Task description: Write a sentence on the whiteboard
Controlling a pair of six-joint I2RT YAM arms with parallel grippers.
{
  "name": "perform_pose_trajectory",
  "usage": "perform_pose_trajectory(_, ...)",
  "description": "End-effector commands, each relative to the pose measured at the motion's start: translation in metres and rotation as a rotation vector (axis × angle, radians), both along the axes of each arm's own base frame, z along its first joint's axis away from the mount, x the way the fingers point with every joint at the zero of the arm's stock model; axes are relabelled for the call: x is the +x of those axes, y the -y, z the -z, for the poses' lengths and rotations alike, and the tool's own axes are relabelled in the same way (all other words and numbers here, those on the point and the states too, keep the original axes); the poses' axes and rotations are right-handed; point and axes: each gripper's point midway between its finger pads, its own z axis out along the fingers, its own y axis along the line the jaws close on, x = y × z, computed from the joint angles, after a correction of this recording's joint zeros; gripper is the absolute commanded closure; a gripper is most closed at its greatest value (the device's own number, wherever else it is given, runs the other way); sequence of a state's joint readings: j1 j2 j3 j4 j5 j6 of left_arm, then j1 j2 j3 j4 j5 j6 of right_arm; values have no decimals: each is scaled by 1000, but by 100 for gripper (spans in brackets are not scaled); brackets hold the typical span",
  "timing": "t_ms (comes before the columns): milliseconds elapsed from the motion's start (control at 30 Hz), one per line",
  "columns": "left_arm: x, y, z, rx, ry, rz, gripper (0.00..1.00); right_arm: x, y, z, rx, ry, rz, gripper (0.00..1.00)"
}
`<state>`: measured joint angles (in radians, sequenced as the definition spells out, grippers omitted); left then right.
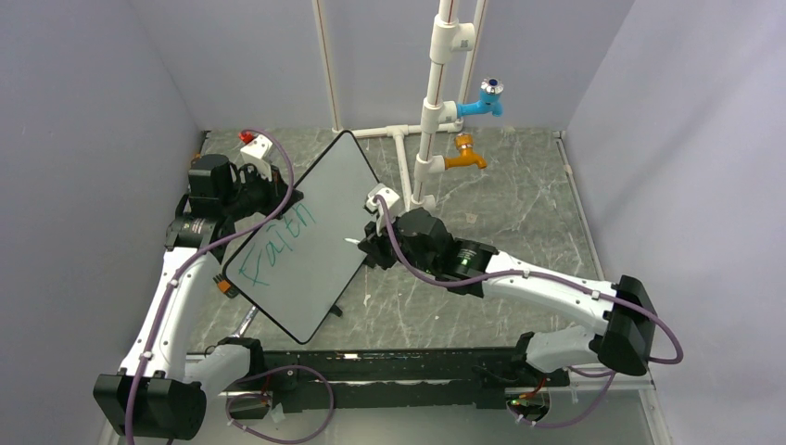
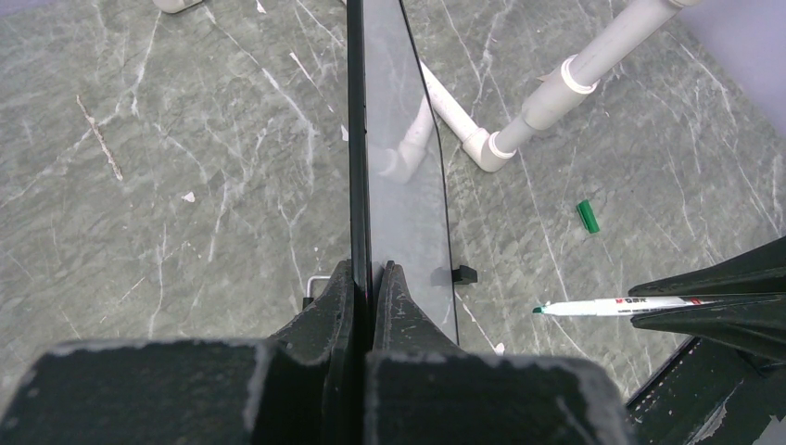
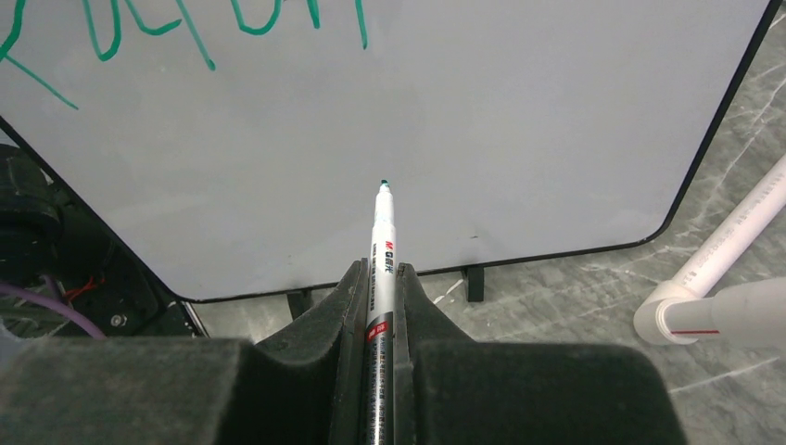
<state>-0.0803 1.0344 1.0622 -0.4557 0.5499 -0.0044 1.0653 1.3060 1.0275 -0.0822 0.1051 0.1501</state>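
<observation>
The whiteboard (image 1: 310, 232) stands tilted on the table, held at its upper left edge by my left gripper (image 1: 278, 197), which is shut on its black rim (image 2: 360, 185). Green handwriting (image 1: 276, 246) reading roughly "Faith" runs along the board's left part; its lower strokes show at the top of the right wrist view (image 3: 167, 28). My right gripper (image 1: 373, 243) is shut on a white marker (image 3: 382, 269) with a green tip (image 3: 384, 185). The tip points at the bare board surface (image 3: 445, 139), just off it. The marker also shows in the left wrist view (image 2: 612, 304).
A white pipe frame (image 1: 428, 111) with a blue tap (image 1: 484, 100) and an orange tap (image 1: 463, 159) stands behind the board. A green marker cap (image 2: 588, 216) lies on the grey marbled table. Purple walls enclose the space.
</observation>
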Motion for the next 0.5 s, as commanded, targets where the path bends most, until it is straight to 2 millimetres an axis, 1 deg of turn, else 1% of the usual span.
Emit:
perform_pose_trajectory(0,-7,-9,35,132,-36,22,100,-8,3,-15,54,17,4,100)
perform_pose_trajectory(267,-6,-11,34,135,-34,7,100,-23,7,-6,56,-2,-11,100)
perform_pose_trajectory(467,-7,-14,31,139,-21,-11,100,-34,8,6,56,-12,-21,100)
